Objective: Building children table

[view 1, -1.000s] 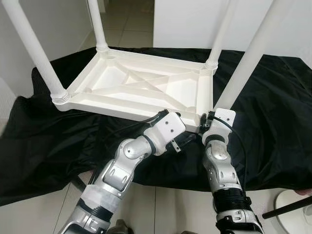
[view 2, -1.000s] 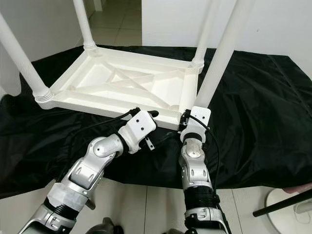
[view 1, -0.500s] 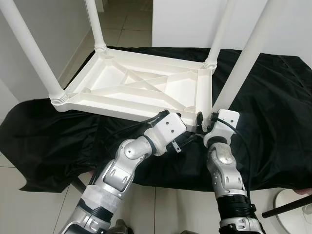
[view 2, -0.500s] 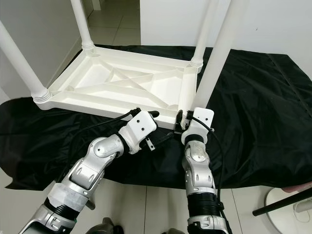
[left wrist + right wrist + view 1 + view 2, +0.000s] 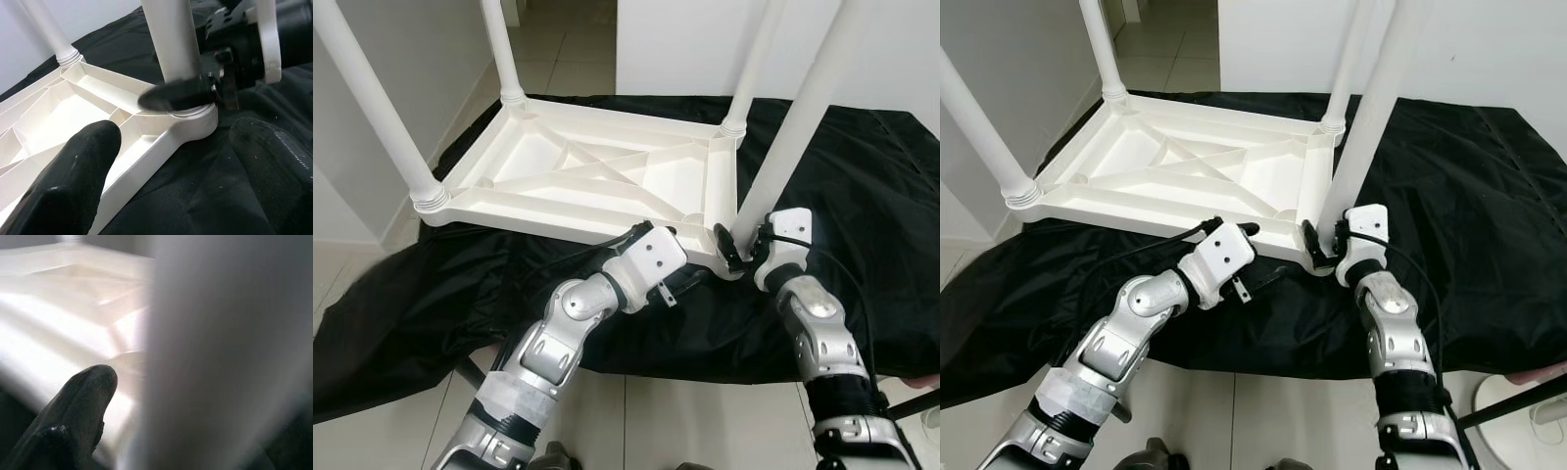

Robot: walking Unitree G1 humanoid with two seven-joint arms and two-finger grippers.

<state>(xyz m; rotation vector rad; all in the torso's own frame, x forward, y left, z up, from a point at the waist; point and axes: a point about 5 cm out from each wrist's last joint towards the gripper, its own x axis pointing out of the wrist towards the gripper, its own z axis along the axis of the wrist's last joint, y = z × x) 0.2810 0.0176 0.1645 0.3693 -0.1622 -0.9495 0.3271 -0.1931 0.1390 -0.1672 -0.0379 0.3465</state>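
A white plastic children's table (image 5: 597,176) lies upside down on a black cloth (image 5: 431,294), its legs pointing up. My right gripper (image 5: 736,250) is at the foot of the near right leg (image 5: 793,127), where the leg meets the corner socket. One black finger (image 5: 176,95) presses against the leg's base and the leg sits between the fingers. My left gripper (image 5: 173,129) is open just left of that corner, straddling the table's near rim, with one finger (image 5: 73,171) over the rim and the other over the cloth.
The three other legs (image 5: 372,93) stand upright at their corners. The cloth hangs over the front edge down to a tiled floor (image 5: 685,421). A black rod (image 5: 911,406) crosses the lower right. White walls stand at the left and behind.
My right forearm has swung out to the right, so its gripper now reaches the leg's base from the right side. The left arm has stayed put. The camera has shifted slightly.
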